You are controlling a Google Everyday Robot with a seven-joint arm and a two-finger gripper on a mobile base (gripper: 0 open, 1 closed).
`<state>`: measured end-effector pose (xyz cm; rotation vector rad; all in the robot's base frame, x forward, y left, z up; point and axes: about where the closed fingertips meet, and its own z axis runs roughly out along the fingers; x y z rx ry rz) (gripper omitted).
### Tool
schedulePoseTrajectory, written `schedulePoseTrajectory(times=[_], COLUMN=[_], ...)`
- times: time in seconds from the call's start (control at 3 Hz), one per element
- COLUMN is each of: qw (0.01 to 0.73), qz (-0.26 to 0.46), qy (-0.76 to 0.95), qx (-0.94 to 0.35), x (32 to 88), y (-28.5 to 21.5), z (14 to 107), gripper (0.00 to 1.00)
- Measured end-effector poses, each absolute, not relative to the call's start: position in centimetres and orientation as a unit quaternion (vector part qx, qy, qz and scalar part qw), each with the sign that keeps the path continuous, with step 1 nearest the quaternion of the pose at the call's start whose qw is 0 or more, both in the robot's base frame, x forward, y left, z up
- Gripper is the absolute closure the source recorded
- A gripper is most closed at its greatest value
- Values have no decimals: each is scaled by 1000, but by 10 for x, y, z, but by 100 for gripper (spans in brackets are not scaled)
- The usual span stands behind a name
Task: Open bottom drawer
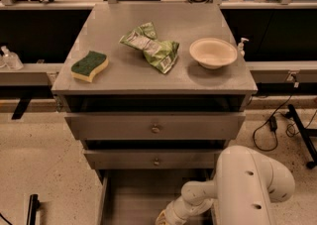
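Note:
The bottom drawer stands pulled out toward me below the other two; its plain grey box interior shows, and its front and knob are cut off by the lower edge of the view. My white arm bends in from the lower right, and its wrist reaches down over the drawer's front part. My gripper is at the bottom frame edge, partly in view. The middle drawer and the wider top drawer each stand slightly pulled out, with small round knobs.
On the cabinet top lie a green and yellow sponge, a crumpled green chip bag and a white bowl. Cables and a black stand leg lie on the floor at right. A black object stands lower left.

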<state>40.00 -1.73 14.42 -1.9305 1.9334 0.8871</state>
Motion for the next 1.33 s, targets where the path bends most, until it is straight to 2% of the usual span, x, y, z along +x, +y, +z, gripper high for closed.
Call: schedulePoseTrajectory(times=[0.33, 1.33], qw=[134, 134], qz=[306, 306], qy=[667, 667], qx=[-666, -666], x=[401, 401], y=[-18, -18], z=[144, 144], gripper=[82, 13])
